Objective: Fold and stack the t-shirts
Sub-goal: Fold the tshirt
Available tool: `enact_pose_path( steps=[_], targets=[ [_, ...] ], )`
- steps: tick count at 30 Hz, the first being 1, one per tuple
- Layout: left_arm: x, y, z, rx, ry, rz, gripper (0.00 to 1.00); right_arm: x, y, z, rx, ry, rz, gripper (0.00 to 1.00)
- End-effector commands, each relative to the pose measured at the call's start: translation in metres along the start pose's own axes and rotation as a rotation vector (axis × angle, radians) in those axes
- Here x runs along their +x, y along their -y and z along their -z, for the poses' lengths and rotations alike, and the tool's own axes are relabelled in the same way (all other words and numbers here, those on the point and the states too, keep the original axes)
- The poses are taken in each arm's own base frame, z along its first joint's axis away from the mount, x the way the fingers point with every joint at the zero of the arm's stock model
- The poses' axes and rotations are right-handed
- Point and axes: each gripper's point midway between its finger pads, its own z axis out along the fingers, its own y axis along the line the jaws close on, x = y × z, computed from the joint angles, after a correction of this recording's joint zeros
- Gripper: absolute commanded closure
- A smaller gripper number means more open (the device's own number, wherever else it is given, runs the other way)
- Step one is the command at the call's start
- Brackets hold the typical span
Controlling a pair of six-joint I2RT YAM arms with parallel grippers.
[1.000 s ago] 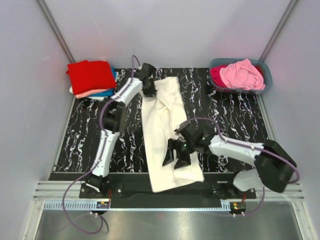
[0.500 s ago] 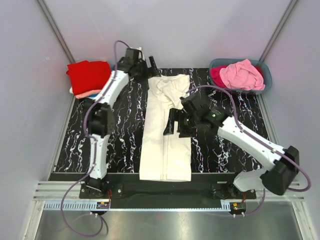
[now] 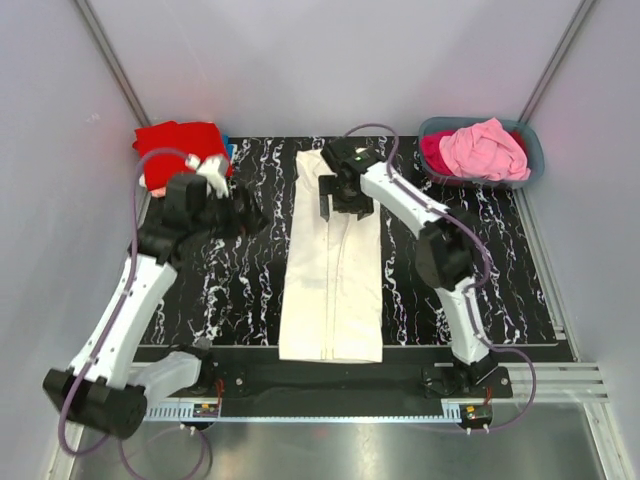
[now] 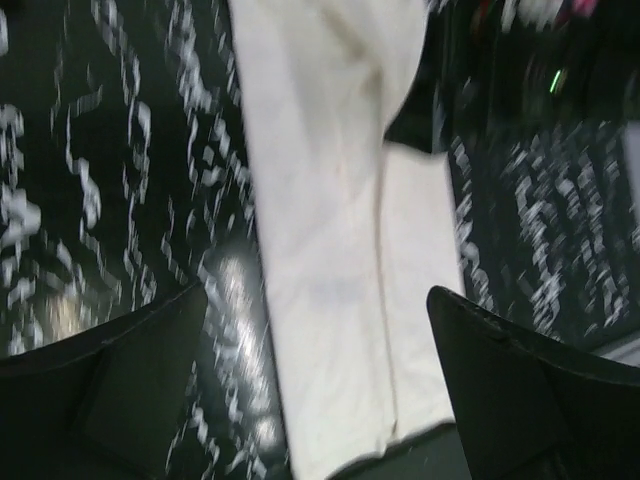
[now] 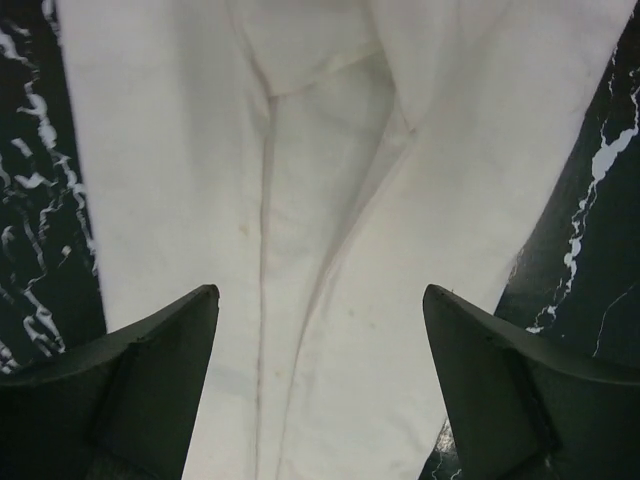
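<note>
Centrally on the black, white-veined marble-patterned table lies the large cream cloth t-shirt, folded into a long narrow strip that runs from the far side to the near edge, with a lengthwise crease down its middle. The right gripper hangs over the far end of this strip. In the right wrist view its two dark fingers stand wide apart with the cream cloth spread beneath them and nothing between them; whether they touch the cloth cannot be told. The left gripper is over bare table to the left of the strip, apart from it. Its wrist view is blurred, yet its fingers are plainly spread and hold nothing. At the far-left corner sits a stack topped by a folded red t-shirt, with an edge of blue cloth showing at its right side. At the far-right corner a grey-blue plastic tub holds a crumpled pink t-shirt lying over a magenta one.
</note>
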Motion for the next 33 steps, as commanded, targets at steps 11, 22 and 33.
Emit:
enact_pose_path(
  steps=[11,22,33],
  targets=[
    [0.094,-0.046,0.054,-0.115,-0.034,-0.062,0.01,-0.031,0.021,-0.104,0.124,-0.062,0.039,0.15],
    [0.085,-0.052,0.053,-0.121,0.073,-0.058,0.01,-0.084,0.037,-0.139,0.033,0.077,-0.045,0.19],
    [0.080,-0.063,0.051,-0.136,0.085,-0.029,0.01,-0.112,0.035,-0.152,-0.023,0.164,-0.153,0.18]
  ],
)
